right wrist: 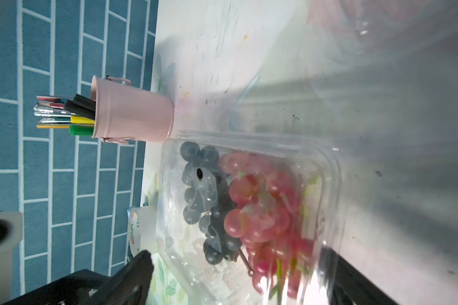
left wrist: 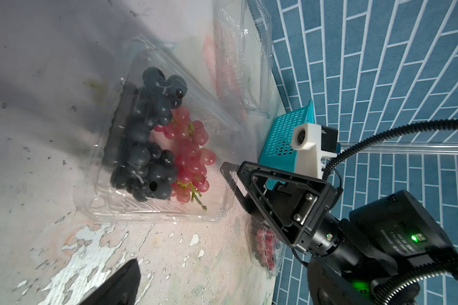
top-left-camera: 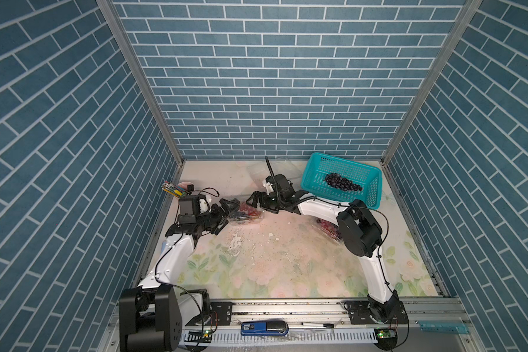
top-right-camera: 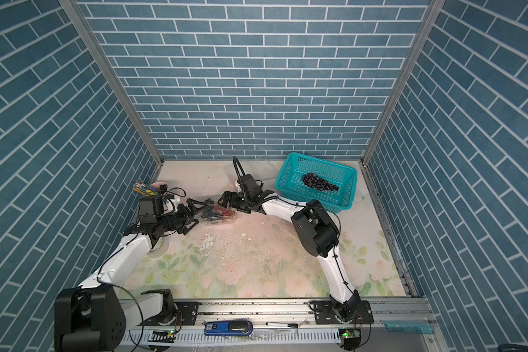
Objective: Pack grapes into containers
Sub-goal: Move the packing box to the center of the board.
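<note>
The clear container (left wrist: 156, 215) holding dark grapes (left wrist: 143, 148) and red grapes (left wrist: 191, 155) lies between my two claws. My left claw (top-left-camera: 231, 215) stands spread wide at one end of it. My right claw (top-left-camera: 253, 199) is spread wide just beside the opposite end. Neither grips anything. Another dark bunch (top-left-camera: 343, 183) lies in the teal basket (top-left-camera: 308, 176), well apart from both claws. My right arm covers most of a second container (top-left-camera: 333, 236) with red berries inside. A third container (left wrist: 249, 66) by the back wall is barely visible in both top views. Whether my fingers touch the plastic, or whether the lid is down, I cannot tell.
</note>
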### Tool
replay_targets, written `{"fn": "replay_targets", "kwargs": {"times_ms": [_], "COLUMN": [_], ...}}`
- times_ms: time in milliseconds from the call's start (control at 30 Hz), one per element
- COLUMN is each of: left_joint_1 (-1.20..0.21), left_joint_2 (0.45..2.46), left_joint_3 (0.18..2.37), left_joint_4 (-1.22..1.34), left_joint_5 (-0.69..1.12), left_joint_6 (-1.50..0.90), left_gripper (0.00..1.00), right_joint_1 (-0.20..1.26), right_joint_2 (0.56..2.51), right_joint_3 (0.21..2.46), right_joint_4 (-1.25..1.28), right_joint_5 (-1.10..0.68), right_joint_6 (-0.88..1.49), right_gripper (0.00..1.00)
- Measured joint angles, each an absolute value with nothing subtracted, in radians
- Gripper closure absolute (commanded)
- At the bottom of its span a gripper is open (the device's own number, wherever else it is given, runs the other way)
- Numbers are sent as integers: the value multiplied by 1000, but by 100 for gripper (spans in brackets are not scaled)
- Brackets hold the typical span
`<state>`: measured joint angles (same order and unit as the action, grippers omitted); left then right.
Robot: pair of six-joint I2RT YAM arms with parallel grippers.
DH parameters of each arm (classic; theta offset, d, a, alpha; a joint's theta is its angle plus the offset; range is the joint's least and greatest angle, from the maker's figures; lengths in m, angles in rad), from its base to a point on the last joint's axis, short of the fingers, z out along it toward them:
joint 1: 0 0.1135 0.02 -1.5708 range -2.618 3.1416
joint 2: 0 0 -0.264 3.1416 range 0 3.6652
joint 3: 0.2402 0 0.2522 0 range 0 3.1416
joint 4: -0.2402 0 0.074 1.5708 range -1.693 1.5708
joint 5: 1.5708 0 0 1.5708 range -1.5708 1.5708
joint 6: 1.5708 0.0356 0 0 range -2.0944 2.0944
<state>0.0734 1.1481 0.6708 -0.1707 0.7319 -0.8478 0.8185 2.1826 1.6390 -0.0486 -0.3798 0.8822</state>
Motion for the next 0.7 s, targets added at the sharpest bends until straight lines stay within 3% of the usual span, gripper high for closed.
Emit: {"fn": "replay_targets", "kwargs": {"times_ms": [200, 433, 700], "left_joint_1": [52, -116, -204], "left_joint_2": [1141, 1184, 1447], "left_joint_3": [700, 839, 1097], "left_joint_4": [-189, -183, -202], "left_joint_5": [728, 679, 624], "left_joint_6": [-842, -830, -804], "left_gripper": [0, 0, 0], "right_joint_1": [796, 644, 617], "right_joint_2": [2018, 1622, 1600], "right_joint_3": [1555, 1348, 1326], "right_joint_4": [-216, -368, -436], "right_joint_5": [-280, -122, -57], "right_joint_6": [763, 638, 566], "right_gripper": [1, 1, 1]}}
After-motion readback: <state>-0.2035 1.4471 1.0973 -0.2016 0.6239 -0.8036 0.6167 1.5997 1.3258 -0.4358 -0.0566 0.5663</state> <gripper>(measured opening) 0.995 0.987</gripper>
